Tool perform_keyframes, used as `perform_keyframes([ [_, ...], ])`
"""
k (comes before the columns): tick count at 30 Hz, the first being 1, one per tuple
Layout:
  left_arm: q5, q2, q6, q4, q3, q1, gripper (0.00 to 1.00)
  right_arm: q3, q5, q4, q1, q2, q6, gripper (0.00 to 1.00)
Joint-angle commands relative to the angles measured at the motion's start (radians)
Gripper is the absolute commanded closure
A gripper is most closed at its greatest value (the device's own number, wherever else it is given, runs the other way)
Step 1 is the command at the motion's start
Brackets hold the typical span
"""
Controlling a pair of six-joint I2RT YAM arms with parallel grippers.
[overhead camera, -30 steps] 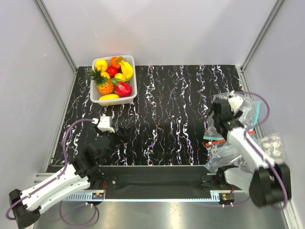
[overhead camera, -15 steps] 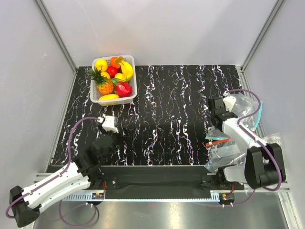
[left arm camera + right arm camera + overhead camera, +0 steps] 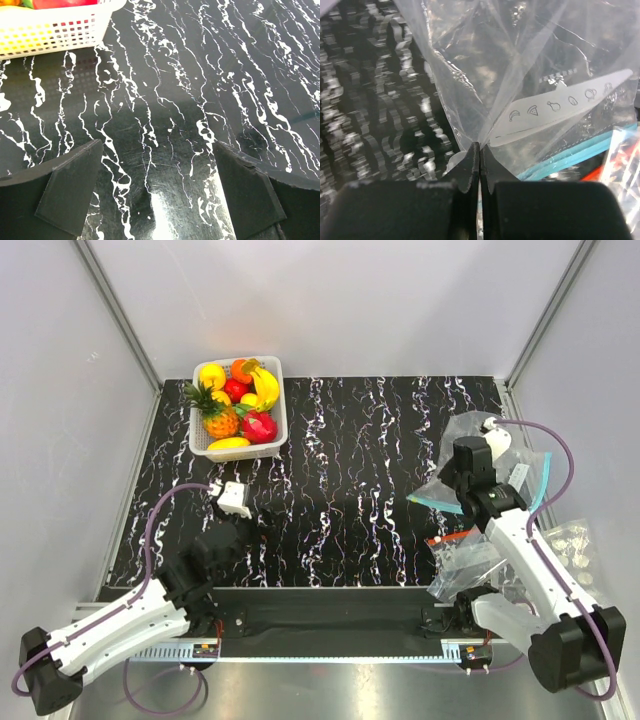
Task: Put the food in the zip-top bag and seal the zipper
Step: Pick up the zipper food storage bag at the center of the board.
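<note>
Black table [image 3: 370, 440] veined white, white basket [image 3: 282, 405] far left, clear zip-top bag [image 3: 520, 65] with teal zipper [image 3: 580, 155] right, red-orange strip [image 3: 452, 536] nearer.

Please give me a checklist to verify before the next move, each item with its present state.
1. Right pincer shut on the crinkly clear plastic bag: ok.
2. Held bag has the teal-blue zipper strip, not the red-orange strip of the other clear bag: ok.
3. Bag mouth open for loading: cannot tell.
4. Left pincer open and empty over the black marbled table: ok.
5. Food inside the bag: not ok; the glossy plastic toy fruits lie in the white perforated basket.
</note>
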State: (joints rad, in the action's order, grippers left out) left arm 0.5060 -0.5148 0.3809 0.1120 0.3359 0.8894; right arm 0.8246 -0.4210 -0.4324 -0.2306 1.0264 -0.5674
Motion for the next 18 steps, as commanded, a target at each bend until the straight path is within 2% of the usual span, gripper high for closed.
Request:
perform_keyframes([
  [1, -0.03, -0.011, -0.022, -0.069, 0.04, 0.003, 0.01, 0.08, 0.088, 0.02, -0.059, 0.003, -0.095, 1.0],
  [9, -0.03, -0.011, -0.025, -0.066, 0.038, 0.005, 0.01, 0.283, 0.021, 0.037, -0.312, 0.246, -0.146, 1.0],
  [11, -0.032, -0.008, -0.027, -0.066, 0.038, 0.003, 0.01, 0.329, 0.048, 0.066, -0.338, 0.29, -0.146, 0.92],
  [12, -0.031, -0.01, -0.027, -0.066, 0.038, 0.005, 0.01, 0.347, 0.057, 0.07, -0.351, 0.326, -0.141, 0.83],
  [13, -0.029, -0.01, -0.027, -0.064, 0.038, 0.005, 0.01, 0.37, 0.088, 0.07, -0.367, 0.345, -0.109, 0.65],
  [14, -0.029, -0.011, -0.027, -0.063, 0.037, 0.003, 0.01, 0.419, 0.111, 0.063, -0.372, 0.363, -0.083, 0.14],
  [15, -0.026, -0.01, -0.027, -0.063, 0.038, 0.005, 0.01, 0.444, 0.125, 0.046, -0.378, 0.398, -0.06, 0.02],
  [18, -0.021, -0.008, -0.025, -0.055, 0.038, 0.006, 0.01, 0.484, 0.195, 0.029, -0.388, 0.428, 0.079, 0.01],
])
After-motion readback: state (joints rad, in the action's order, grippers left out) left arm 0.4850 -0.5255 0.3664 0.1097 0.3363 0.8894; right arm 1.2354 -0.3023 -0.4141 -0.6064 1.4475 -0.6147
